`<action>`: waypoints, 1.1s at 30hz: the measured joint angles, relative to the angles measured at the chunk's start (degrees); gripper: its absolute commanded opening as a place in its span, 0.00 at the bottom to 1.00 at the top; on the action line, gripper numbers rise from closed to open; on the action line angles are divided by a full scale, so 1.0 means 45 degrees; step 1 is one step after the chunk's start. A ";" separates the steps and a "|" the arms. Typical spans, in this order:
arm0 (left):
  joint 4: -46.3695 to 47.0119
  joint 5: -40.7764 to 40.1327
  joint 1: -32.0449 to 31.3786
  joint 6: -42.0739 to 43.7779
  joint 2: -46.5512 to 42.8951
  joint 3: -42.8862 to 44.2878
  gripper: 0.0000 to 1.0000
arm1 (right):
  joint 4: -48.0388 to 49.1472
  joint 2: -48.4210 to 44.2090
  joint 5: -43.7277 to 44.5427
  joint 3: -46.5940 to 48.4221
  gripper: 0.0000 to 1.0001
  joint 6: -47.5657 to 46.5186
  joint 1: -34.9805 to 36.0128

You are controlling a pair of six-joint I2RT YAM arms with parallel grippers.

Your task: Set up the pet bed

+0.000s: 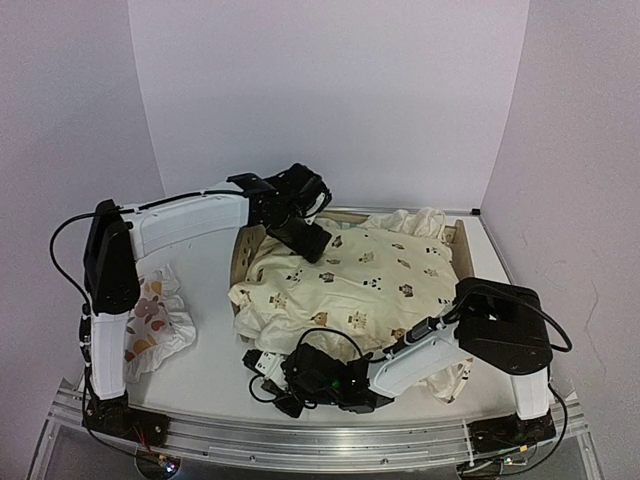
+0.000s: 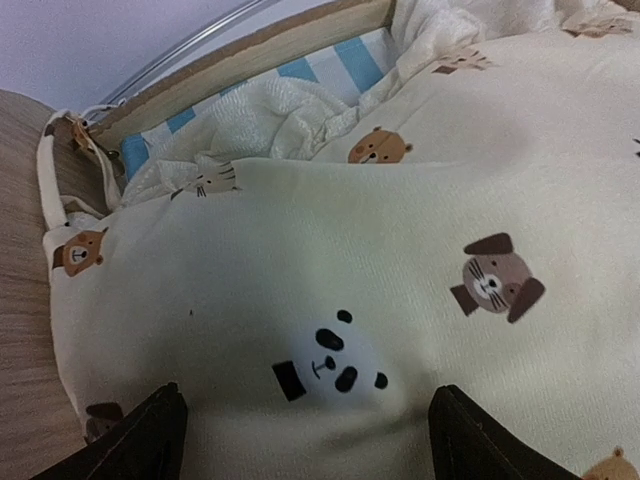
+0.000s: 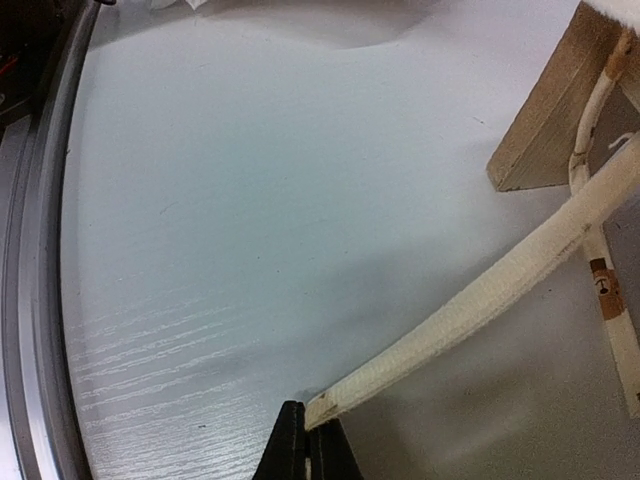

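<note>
Small light-wood pet bed [image 1: 242,255], blue-and-white striped base: stands at the middle of the white surface [image 1: 215,370], almost wholly covered by a cream ruffled cushion [image 1: 360,280] printed with bears, dogs and pandas.

Left tool [image 2: 310,435]: hangs low over the bed's far-left corner, fingers [image 2: 150,435] spread wide, just above the cushion, gripping nothing.

Right tool [image 3: 305,445]: sits off the bed's near-left corner, down by the surface, fingers pressed together and clamped on the end of a cream fabric tie [image 3: 480,295] that runs back toward the bed's wooden corner.

Small white pillow [image 1: 155,320] with orange-brown prints: lies crumpled left of the bed, well apart from it, beside the left arm.
</note>
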 measured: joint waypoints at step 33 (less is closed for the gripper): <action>0.6099 -0.0849 0.0090 0.0157 -0.2105 -0.1891 0.00 | 0.1101 0.0099 -0.0087 -0.0530 0.00 0.0044 -0.0019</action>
